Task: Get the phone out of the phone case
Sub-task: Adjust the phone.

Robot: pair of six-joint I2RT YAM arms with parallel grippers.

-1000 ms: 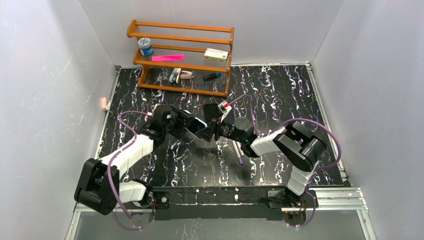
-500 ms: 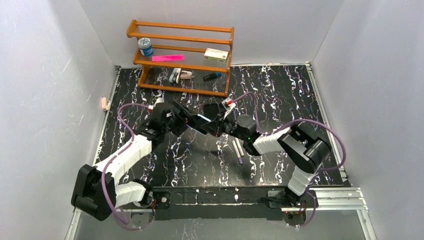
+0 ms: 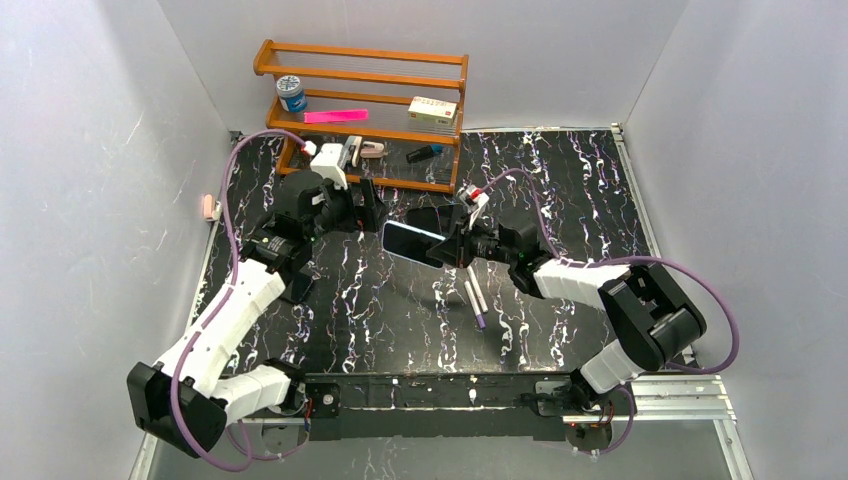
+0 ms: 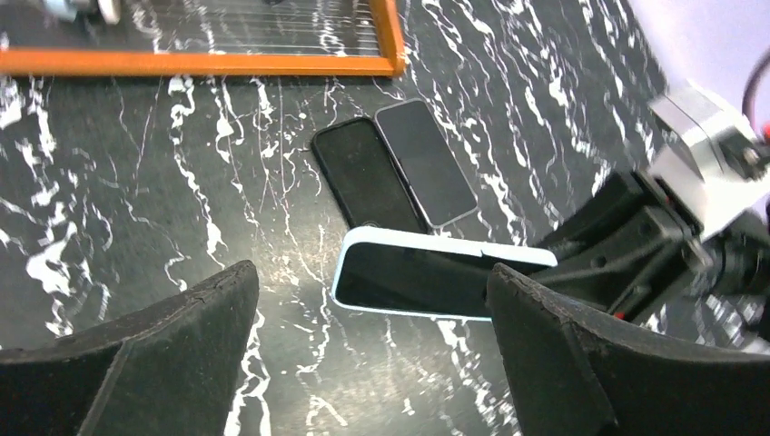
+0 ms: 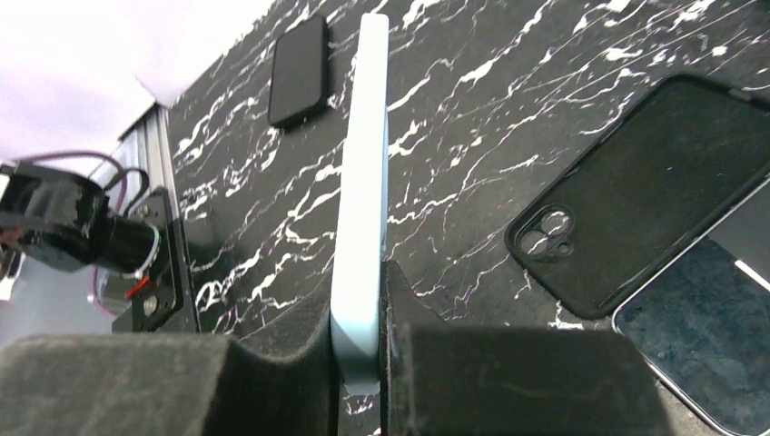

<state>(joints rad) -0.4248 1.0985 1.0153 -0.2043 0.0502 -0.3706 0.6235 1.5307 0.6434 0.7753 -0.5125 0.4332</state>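
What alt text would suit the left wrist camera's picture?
The right arm's fingers hold a phone in a light blue case, framed by the left arm's wide-open fingers. Behind it, a black phone case and a bare phone lie side by side.

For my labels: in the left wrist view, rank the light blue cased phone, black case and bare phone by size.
Largest: light blue cased phone, though nearer the camera.
Then black case and bare phone, about alike.

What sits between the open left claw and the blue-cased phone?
Nothing: in the left wrist view, open air separates the left gripper from the phone, marbled table beneath.
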